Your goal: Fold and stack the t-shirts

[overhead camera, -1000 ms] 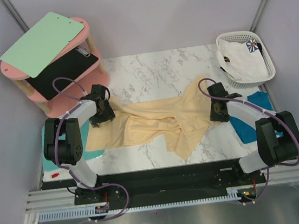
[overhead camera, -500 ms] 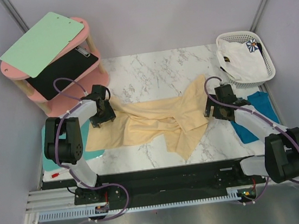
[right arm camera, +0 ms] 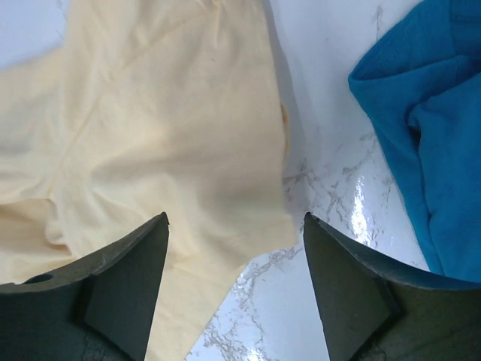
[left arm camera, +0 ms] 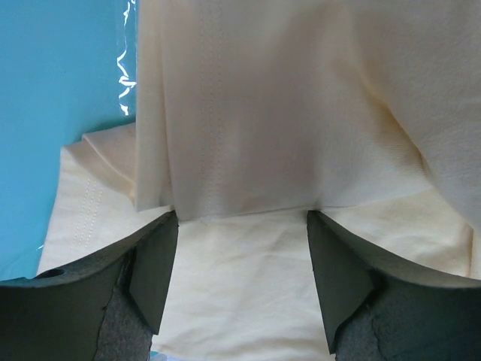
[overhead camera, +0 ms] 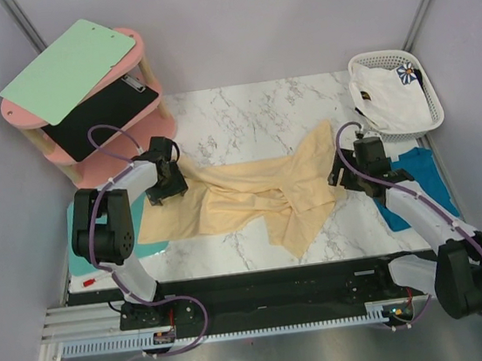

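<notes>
The pale yellow t-shirt (overhead camera: 252,197) lies crumpled across the middle of the marble table (overhead camera: 251,118). At the shirt's left edge my left gripper (overhead camera: 169,187) is down on it. In the left wrist view that gripper (left arm camera: 242,216) is open, with a folded hem of yellow cloth (left arm camera: 248,113) just past the tips. My right gripper (overhead camera: 342,175) hovers at the shirt's right edge. The right wrist view shows it (right arm camera: 235,218) open and empty over the yellow cloth (right arm camera: 150,135) and bare marble. A teal-blue t-shirt (overhead camera: 417,178) (right arm camera: 436,150) lies to its right. The white flower-print t-shirt (overhead camera: 385,97) sits in the basket.
The white lattice basket (overhead camera: 428,91) stands at the back right. A pink two-tier shelf (overhead camera: 90,168) at the back left carries a green board (overhead camera: 69,69) and a black clipboard (overhead camera: 101,114). A turquoise board (overhead camera: 77,245) (left arm camera: 60,113) lies under the shirt's left end.
My right gripper has opened and drawn back a little to the right of the yellow shirt, its arm stretching out. The left arm and the shirt have stayed put.
</notes>
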`<action>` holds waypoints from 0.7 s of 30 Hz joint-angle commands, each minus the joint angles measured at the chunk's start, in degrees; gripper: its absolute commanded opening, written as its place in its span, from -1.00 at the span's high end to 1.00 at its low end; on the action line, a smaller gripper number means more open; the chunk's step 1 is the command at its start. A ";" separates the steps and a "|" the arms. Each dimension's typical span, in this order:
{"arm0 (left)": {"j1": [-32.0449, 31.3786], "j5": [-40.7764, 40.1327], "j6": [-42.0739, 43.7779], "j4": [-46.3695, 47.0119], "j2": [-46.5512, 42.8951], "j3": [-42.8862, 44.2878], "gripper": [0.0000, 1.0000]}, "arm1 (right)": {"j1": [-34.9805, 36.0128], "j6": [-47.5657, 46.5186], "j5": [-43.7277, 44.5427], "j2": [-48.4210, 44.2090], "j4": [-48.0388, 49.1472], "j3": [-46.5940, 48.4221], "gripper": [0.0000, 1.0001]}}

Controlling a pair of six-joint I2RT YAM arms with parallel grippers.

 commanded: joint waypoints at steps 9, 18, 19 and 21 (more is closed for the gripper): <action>-0.79 0.16 0.78 1.66 2.19 -1.02 -0.51 | -0.14 2.30 2.13 3.35 3.10 -2.01 -0.55; -0.79 0.25 0.96 1.57 1.93 -1.11 -0.51 | -0.14 4.85 1.61 6.17 7.32 -2.01 0.80; -0.88 0.25 0.96 1.57 1.93 -1.11 -0.51 | -0.14 5.20 1.43 4.86 6.45 -1.75 1.00; -0.88 0.07 0.96 1.57 2.02 -1.20 -0.51 | -0.05 5.73 1.52 2.92 5.31 -1.22 1.00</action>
